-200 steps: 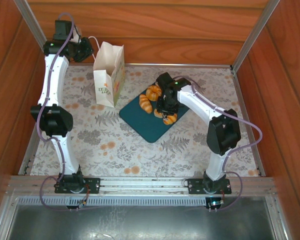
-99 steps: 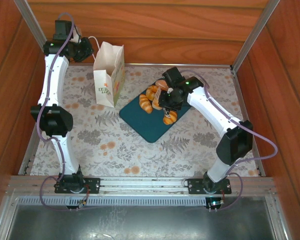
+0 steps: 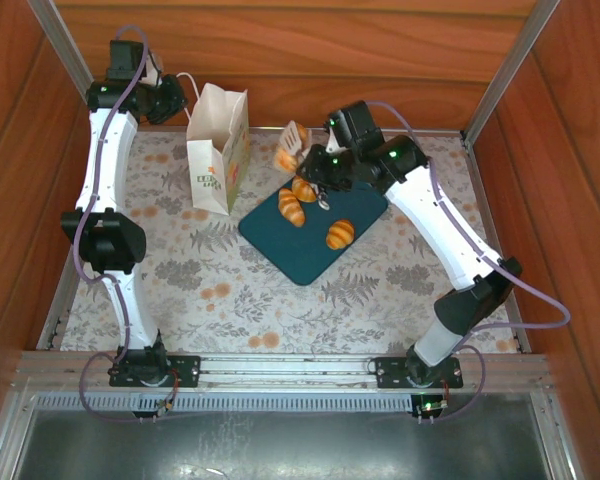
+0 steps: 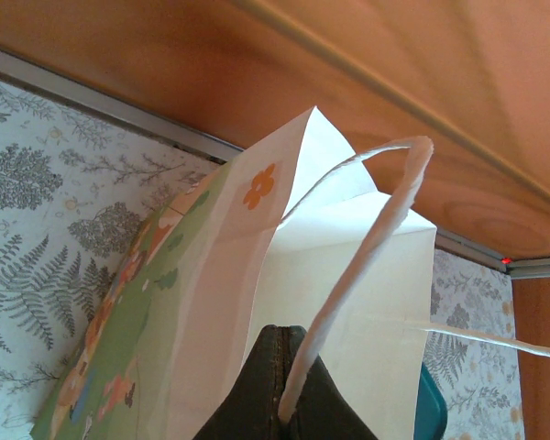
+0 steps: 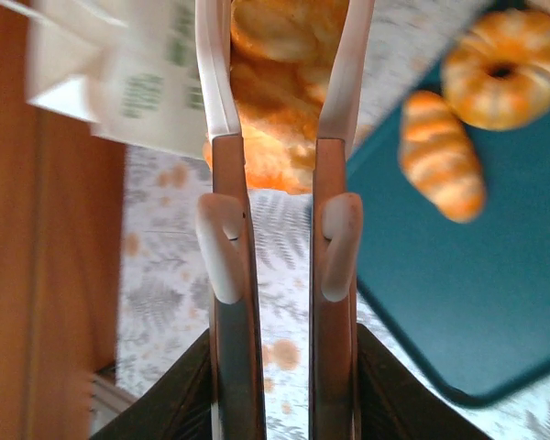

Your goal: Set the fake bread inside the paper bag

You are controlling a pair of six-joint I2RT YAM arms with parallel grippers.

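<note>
Reading the paper bag (image 3: 218, 150) first, we find green lettering on its near side, too small in the top view and too blurred in the right wrist view to make out. The bag stands upright at about ten o'clock on the floral table (image 3: 210, 290), mouth open. From the left wrist we see what the top view hides: the left claw (image 4: 282, 403) is closed on one white cord handle (image 4: 385, 211), and an orange flower is printed near the bag's rim.

The dark teal tray (image 3: 305, 255) lies near the table's middle, toward one o'clock, apart from the bag. On it rest a pumpkin-shaped bun (image 5: 504, 69), a ridged roll (image 5: 440, 156) and a second roll (image 3: 340, 233).

The right claw (image 5: 282, 394) grips the tongs (image 5: 227, 229), squeezing their arms close together. At their tips hangs fake bread (image 3: 292, 148), in the air off the tray's eleven o'clock corner, between tray and bag. We cannot tell how many pieces are pinched.
</note>
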